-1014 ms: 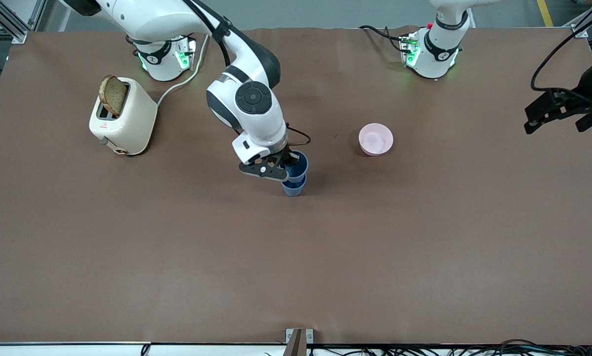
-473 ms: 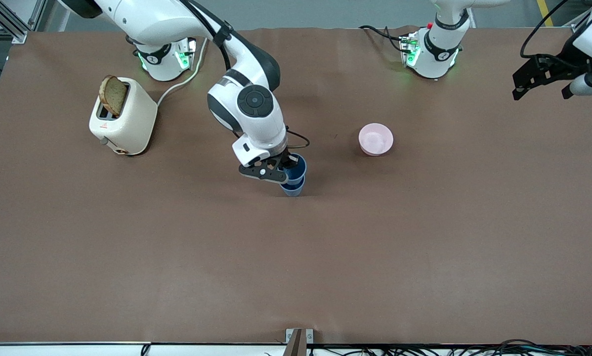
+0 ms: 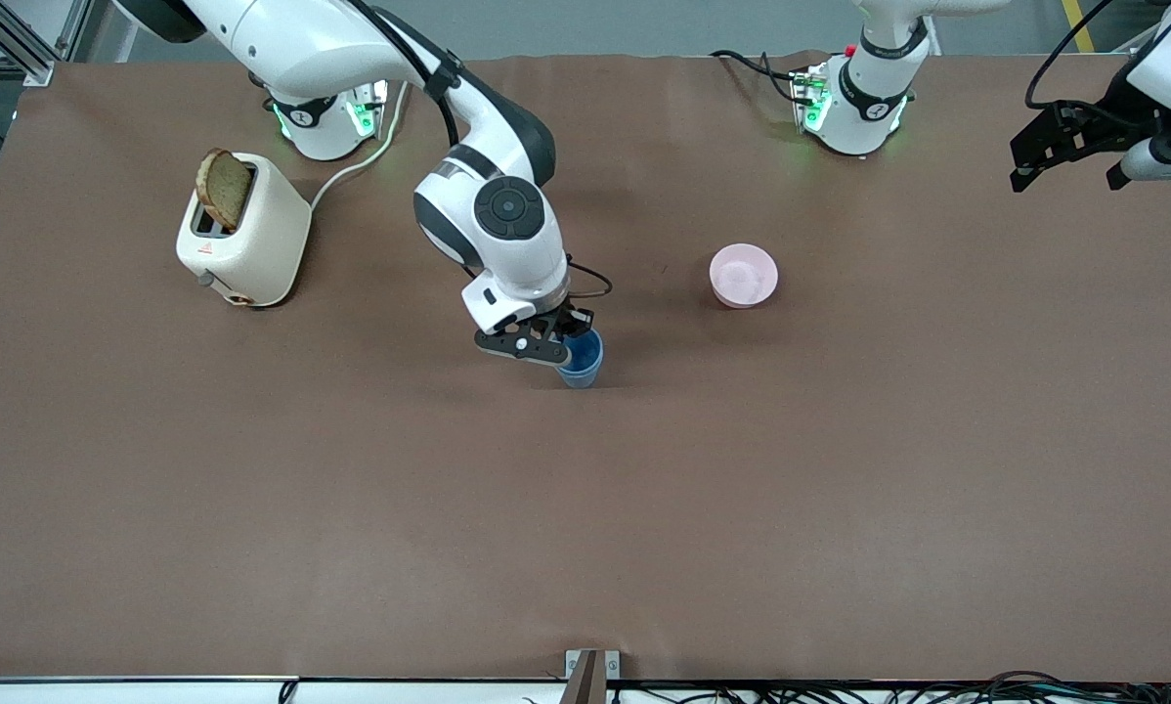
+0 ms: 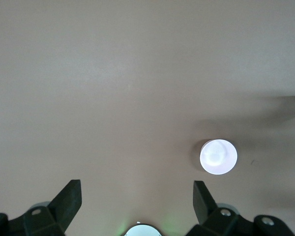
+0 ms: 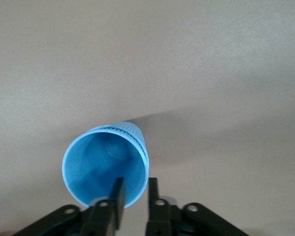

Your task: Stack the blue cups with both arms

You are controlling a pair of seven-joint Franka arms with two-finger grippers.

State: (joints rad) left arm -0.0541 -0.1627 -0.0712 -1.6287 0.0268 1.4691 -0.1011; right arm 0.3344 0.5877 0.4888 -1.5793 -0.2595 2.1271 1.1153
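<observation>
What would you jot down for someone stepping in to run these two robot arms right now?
Right gripper: opening at the rim of the upper blue cup, one finger inside, one outside.
Left gripper: open, holding nothing, raised over the left arm's end of the table; that arm waits.
Blue cups: mid-table, the upper one nested in the lower, which stands on the table.
Pink bowl and toaster are not involved.
Done: cups look stacked.
Left: probably finish opening the right gripper and lift it clear.
</observation>
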